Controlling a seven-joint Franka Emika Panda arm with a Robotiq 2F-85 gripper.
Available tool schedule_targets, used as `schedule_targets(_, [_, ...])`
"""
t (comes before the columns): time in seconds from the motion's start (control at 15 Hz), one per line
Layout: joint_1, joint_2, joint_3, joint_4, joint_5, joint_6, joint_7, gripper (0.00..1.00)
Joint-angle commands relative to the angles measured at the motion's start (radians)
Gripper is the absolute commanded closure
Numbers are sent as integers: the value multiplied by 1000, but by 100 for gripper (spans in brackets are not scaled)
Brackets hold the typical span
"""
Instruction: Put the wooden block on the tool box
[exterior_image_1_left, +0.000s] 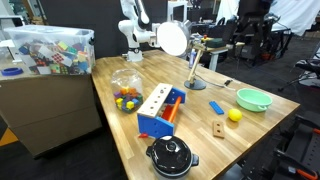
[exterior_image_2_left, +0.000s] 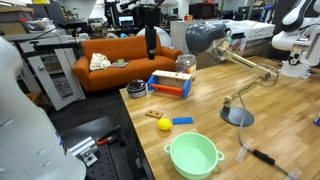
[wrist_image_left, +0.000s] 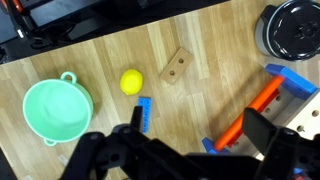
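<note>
The wooden block (wrist_image_left: 176, 67) is a small light brown piece with dark holes. It lies flat on the table beside a yellow lemon (wrist_image_left: 130, 82) and shows in both exterior views (exterior_image_1_left: 218, 128) (exterior_image_2_left: 152, 114). The tool box (exterior_image_1_left: 160, 108) is blue with a pale holed top bar and orange parts, and it also shows in an exterior view (exterior_image_2_left: 170, 85) and at the right edge of the wrist view (wrist_image_left: 275, 95). My gripper (wrist_image_left: 200, 122) is open and empty. It hangs high above the table (exterior_image_2_left: 150, 42), over the spot between the tool box and the block.
A flat blue piece (wrist_image_left: 143, 113) lies next to the lemon. A green bowl (exterior_image_1_left: 253, 99) is near the table edge and a black round pot (exterior_image_1_left: 171, 155) is at a corner. A glass jar of coloured pieces (exterior_image_1_left: 127, 88) and a desk lamp (exterior_image_1_left: 175, 40) stand behind the tool box.
</note>
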Motion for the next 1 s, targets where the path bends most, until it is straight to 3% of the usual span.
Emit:
schedule_targets(0.0, [15, 27, 2, 6, -5, 18, 22, 0])
schedule_targets(0.73, [23, 71, 9, 30, -8, 36, 46, 0])
schedule_targets(0.93, [3, 114, 11, 26, 11, 106, 162, 0])
